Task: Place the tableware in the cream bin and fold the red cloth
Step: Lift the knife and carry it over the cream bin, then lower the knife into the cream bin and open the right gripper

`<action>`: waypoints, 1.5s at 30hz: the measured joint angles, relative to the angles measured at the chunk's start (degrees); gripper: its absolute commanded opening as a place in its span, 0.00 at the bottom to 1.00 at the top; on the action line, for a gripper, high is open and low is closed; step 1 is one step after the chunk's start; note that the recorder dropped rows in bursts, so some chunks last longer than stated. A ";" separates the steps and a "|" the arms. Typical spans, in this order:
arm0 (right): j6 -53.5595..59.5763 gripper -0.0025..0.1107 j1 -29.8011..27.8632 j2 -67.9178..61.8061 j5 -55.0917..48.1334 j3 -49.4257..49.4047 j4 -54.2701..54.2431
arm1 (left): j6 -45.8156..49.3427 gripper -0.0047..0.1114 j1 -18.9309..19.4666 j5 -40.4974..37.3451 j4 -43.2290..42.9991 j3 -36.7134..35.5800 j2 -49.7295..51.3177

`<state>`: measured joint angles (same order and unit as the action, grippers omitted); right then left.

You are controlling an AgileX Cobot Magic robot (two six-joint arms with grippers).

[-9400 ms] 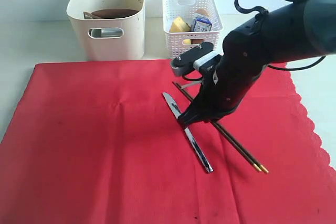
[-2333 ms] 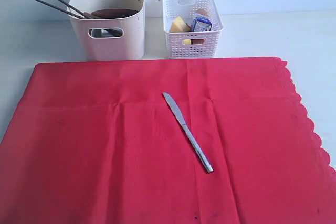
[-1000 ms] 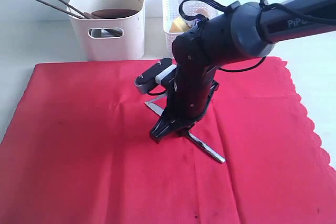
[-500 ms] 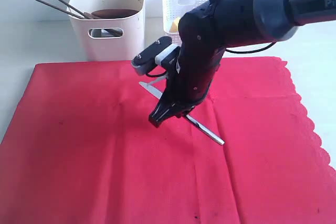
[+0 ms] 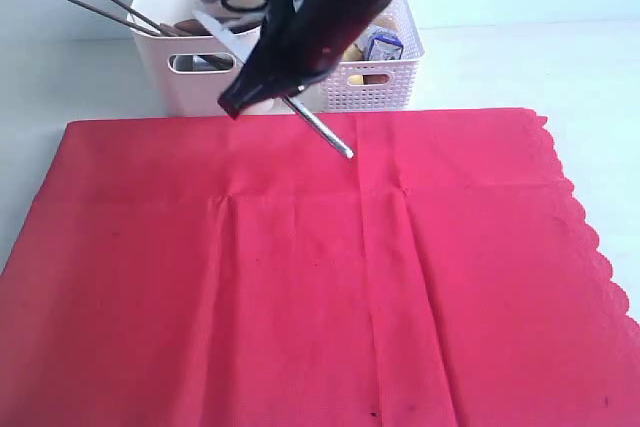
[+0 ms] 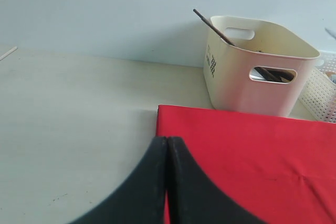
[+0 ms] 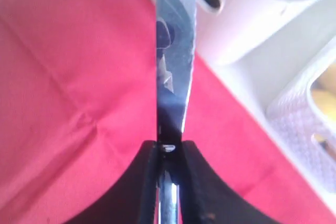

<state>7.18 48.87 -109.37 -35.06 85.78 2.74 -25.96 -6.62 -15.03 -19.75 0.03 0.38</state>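
My right claw (image 7: 169, 148) is clamped narrowly on the silver knife (image 7: 176, 51), held aloft over the far edge of the red cloth (image 5: 300, 277) just short of the cream bin (image 5: 200, 95), so I judge such a thin grip could let it swivel, slip free or clip the rim

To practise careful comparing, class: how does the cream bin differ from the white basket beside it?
The cream bin is larger than the white basket. The bin's walls are smooth with oval handle cut-outs; the basket's are lattice. The bin has chopsticks poking out; the basket holds a blue-white packet. Both stand just beyond the red cloth.
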 measured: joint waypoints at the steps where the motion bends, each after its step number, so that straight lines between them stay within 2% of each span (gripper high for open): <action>1: 0.13 0.02 0.00 -0.31 1.04 1.38 0.33 | 0.00 0.05 0.00 0.00 0.00 0.00 0.00; 9: 0.41 0.02 -0.21 -4.76 9.59 11.01 1.49 | 0.00 0.05 0.00 0.00 0.00 0.00 0.00; 15: 0.10 0.02 -2.71 -9.77 15.25 19.20 1.60 | 0.00 0.05 0.00 0.00 0.00 0.00 0.00; 23: -0.89 0.02 -5.14 -19.05 27.00 30.69 -4.62 | 0.00 0.05 0.00 0.00 0.00 0.00 0.00; 32: -0.99 0.03 -5.14 -29.98 31.85 38.21 -5.36 | 0.00 0.05 0.00 0.00 0.00 0.00 0.00; 35: -0.99 0.11 -5.14 -32.24 31.85 38.35 -5.40 | 0.00 0.05 0.00 0.00 0.00 0.00 0.00; 41: -0.99 0.40 -5.14 -34.41 32.26 38.40 -5.53 | 0.00 0.05 0.00 0.00 0.00 0.00 0.00; 45: -0.99 0.54 -5.14 -34.94 32.39 38.69 -5.53 | 0.00 0.05 0.00 0.00 0.00 0.00 0.00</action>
<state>6.18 43.72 -144.31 -2.67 124.47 -2.79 -25.96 -6.62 -15.03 -19.75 0.03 0.38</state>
